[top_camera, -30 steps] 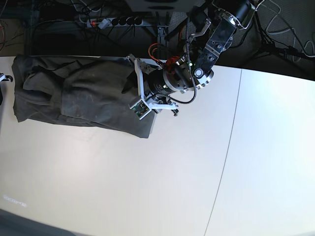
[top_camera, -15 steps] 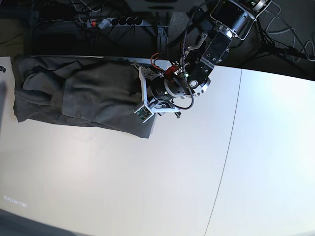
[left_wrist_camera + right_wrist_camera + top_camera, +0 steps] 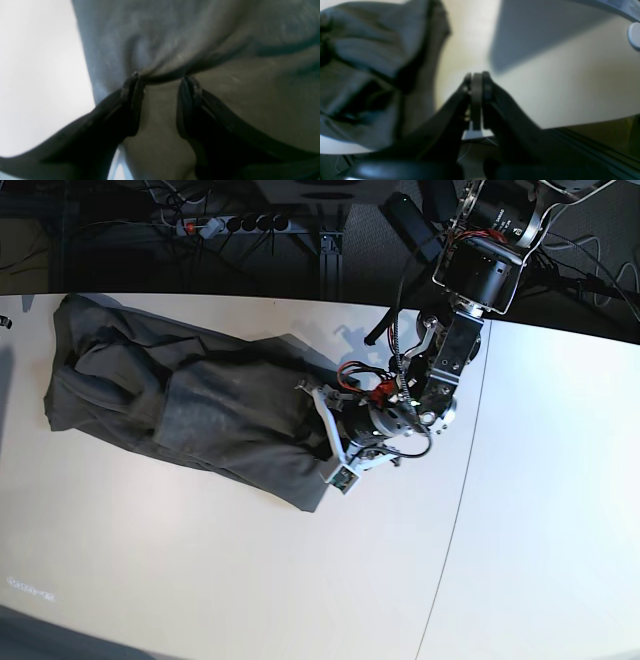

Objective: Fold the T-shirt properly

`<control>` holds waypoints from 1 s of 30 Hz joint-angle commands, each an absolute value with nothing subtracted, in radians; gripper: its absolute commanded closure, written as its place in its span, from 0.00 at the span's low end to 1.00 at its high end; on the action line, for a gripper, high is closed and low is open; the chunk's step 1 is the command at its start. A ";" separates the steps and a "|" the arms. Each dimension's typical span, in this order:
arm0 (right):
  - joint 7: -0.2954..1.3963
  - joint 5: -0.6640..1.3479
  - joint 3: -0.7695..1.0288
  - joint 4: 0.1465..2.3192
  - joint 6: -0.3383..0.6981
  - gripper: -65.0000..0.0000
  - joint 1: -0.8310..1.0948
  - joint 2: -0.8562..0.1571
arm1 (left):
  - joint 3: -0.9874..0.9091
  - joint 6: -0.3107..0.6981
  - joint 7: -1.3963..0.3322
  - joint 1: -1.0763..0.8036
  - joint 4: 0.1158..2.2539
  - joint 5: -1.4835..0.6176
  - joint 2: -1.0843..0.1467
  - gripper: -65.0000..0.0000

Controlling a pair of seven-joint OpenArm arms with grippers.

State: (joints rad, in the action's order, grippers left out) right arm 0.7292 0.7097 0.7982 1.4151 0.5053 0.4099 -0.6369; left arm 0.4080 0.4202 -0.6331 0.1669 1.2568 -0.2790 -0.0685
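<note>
The left arm is swinging down toward the near side and the whole T-shirt (image 3: 190, 405) is coming with it: the bundle that was lying along the far left edge a moment ago is now dragging out toward the middle, slanting from far left to near centre.

Starting at the jaws of the left gripper (image 3: 160, 80): they are standing partly spread, with a gathered ridge of cloth bunching between the two fingertips (image 3: 133, 86). The fabric is fanning out from that pinch in tight creases, so it looks like the cloth is taking tension, a pull rather than a lift. My read is that the grip sits at the shirt's right-hand edge so the crumpled body can be drawn flat before any fold.

Moving outward, the shirt is trailing away to the left, still doubled over itself, heavy wrinkles running across it. It is lying on the white worktop (image 3: 200, 580), whose near half is bare.

Over at the far left, the right gripper (image 3: 477, 82) is holding its jaws pressed together on nothing, hovering over the worktop edge just beside the shirt's rumpled end and, judging by that, waiting its turn. In the base view only its tip shows, at the left edge.
</note>
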 commanded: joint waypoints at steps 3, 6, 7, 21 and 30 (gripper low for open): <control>0.707 0.722 0.812 1.426 0.573 1.00 0.408 -0.667 | 0.355 0.394 -0.738 0.166 1.242 -0.230 -0.086 0.55; 0.709 0.770 0.811 1.426 0.574 0.92 0.408 -0.667 | 0.345 0.405 -0.746 0.166 1.242 -0.266 -0.086 0.55; 0.713 0.785 0.811 1.426 0.574 0.80 0.408 -0.667 | 0.346 0.413 -0.747 0.166 1.242 -0.277 -0.085 0.55; 0.745 0.949 0.707 1.423 0.580 0.33 0.369 -0.623 | 0.346 0.416 -0.760 0.166 1.242 -0.315 -0.083 0.55; 0.744 0.920 0.607 1.380 0.579 0.33 0.264 -0.525 | 0.346 0.416 -0.790 0.166 1.242 -0.314 -0.084 0.55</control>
State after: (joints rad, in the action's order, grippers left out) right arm 0.7620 0.9051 0.5980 1.3689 0.5056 0.2691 -0.5011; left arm 0.3454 0.4316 -0.6846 0.1699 1.2533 -0.3542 -0.0769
